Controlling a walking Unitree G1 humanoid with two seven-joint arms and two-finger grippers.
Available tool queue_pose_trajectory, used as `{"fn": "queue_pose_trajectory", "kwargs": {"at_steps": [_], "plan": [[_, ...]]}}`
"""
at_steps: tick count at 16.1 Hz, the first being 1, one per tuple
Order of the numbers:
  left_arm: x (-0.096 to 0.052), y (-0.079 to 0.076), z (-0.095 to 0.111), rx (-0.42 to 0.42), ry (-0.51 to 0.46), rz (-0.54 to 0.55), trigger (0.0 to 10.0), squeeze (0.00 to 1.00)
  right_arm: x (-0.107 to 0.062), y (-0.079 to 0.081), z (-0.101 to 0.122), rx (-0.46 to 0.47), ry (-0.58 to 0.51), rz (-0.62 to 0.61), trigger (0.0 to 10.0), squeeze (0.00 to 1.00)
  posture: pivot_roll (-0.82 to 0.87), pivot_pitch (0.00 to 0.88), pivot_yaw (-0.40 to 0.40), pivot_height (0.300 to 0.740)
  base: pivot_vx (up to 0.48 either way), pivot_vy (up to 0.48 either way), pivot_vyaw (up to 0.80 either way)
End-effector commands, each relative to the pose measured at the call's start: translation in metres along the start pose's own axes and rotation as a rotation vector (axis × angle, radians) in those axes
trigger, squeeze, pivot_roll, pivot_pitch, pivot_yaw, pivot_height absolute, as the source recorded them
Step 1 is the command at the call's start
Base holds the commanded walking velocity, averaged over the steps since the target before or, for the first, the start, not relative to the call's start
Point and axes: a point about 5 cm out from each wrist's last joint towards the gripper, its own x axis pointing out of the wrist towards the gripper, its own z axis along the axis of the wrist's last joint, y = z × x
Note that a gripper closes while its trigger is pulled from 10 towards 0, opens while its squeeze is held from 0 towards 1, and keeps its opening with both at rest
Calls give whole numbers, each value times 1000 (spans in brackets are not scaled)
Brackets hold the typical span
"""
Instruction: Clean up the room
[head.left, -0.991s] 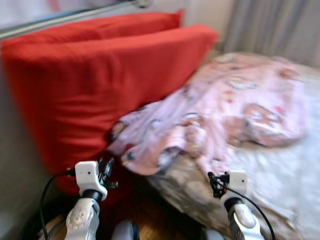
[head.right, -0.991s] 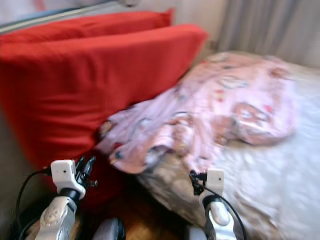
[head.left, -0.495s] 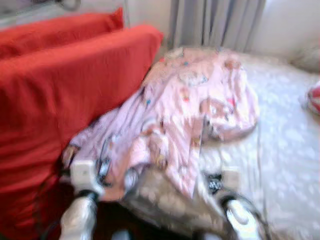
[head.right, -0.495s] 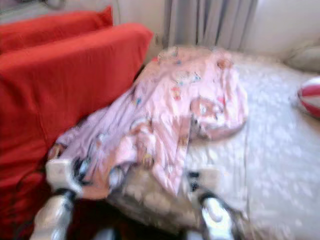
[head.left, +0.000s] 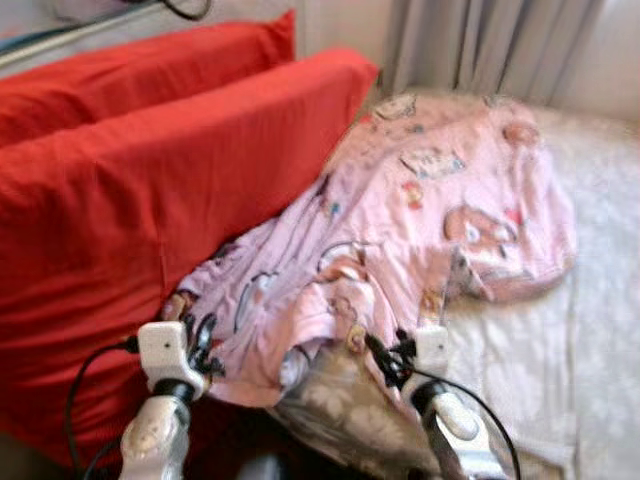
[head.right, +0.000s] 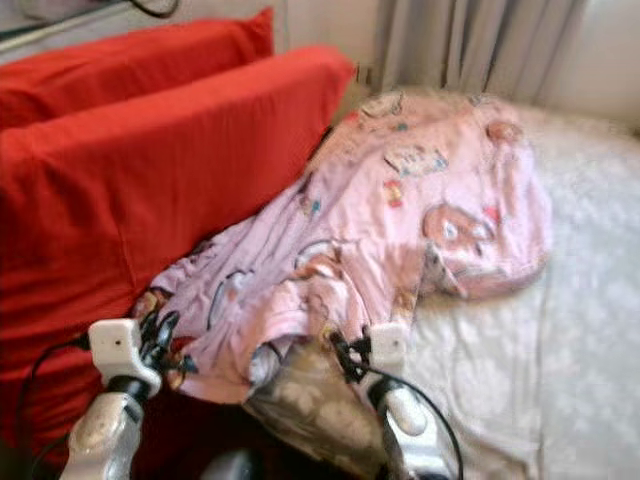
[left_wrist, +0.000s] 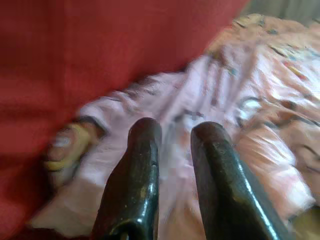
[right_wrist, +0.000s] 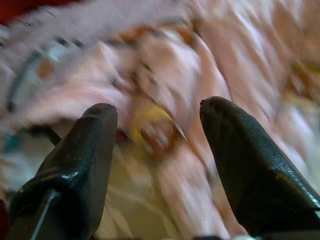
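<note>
Here a pink printed blanket (head.left: 420, 220) lies crumpled across the near corner of a bed (head.left: 590, 330), its lower edge spilling over the corner of the mattress and its left side pressed against two big red cushions (head.left: 150, 190) that stand on edge beside the bed. Grey curtains (head.left: 480, 45) hang behind the bed's far side. The bed's pale cover shows bare to the right of the blanket.

The left gripper (left_wrist: 172, 137) is held low, in front of the blanket's hanging edge where it meets the nearer red cushion; its two black fingers (left_wrist: 137, 175) stand close together with a narrow gap between them, holding nothing. The right gripper (right_wrist: 157, 117) is raised just before the blanket's drooping fold at the mattress corner, its fingers (right_wrist: 245, 155) spread wide apart and empty, pointing at a yellow and brown print on the cloth. From the head camera both wrists show low, the left (head.left: 165, 350) by the cushion and the right (head.left: 425, 355) at the bed's corner. The pictures are somewhat blurred.
</note>
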Motion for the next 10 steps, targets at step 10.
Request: {"fn": "queue_pose_trajectory", "kwargs": {"at_steps": [10], "plan": [[0,-7,-3,-13,31,-27,10000,0,-10,-23,-12,30,61,-151,10000,0,48,0,12,613,0,184,0]]}}
